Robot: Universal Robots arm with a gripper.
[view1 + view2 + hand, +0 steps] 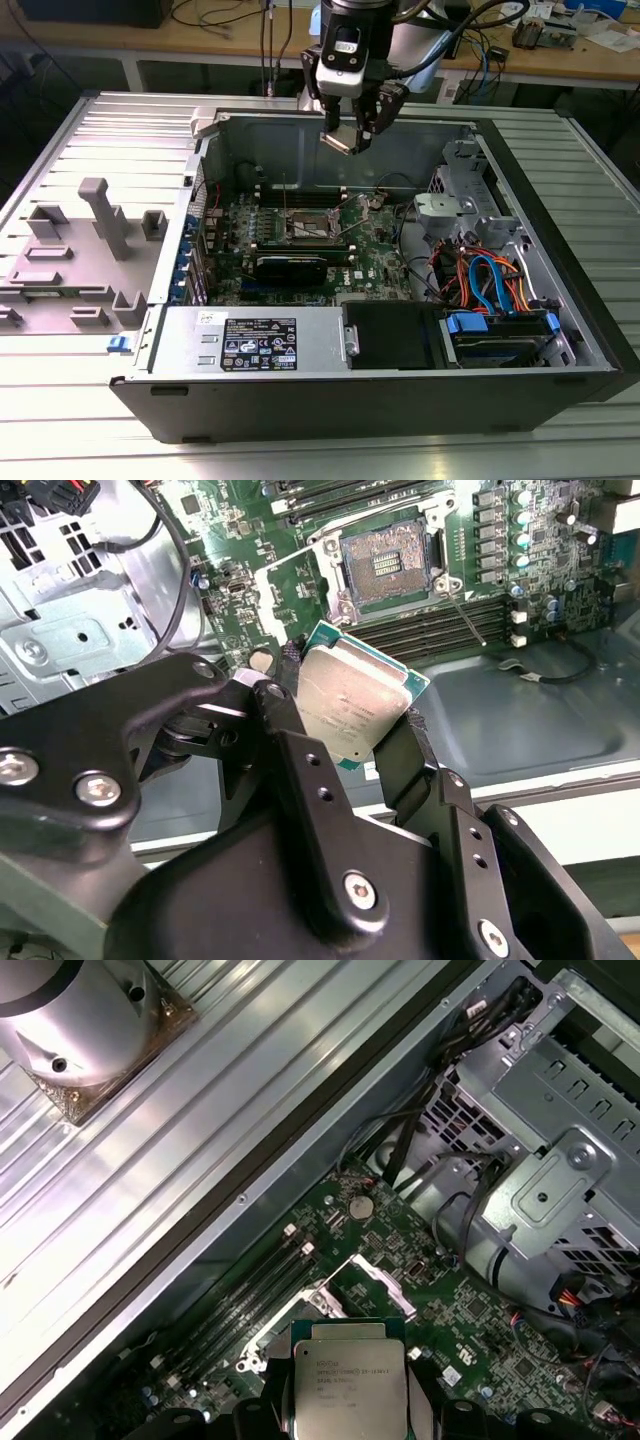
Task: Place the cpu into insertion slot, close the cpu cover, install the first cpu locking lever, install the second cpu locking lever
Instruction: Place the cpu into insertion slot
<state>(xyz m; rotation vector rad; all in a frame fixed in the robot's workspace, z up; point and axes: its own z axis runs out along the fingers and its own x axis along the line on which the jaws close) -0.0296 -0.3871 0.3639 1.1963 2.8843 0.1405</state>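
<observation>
One cpu (352,705) clamped in gripper (345,720) above open computer case (400,405); socket (385,565) inside uncovered, cpu cover (382,1282) swung open.

Matte black tool (350,720), silver screw heads (98,790) on its jointed links, white-and-black wrist housing (343,50), dark cables (468,22)

You see the cpu (352,700), a flat square chip with a dull silver lid on a green rim, tilted and clamped at opposite edges in the gripper (343,718), above the motherboard and clear of it. Below it the insertion slot (385,562) lies bare, its contact field exposed. The cpu cover (383,1282), a thin silvery frame, stands swung open at the slot's edge. One locking lever (466,617) juts out unlatched.
</observation>
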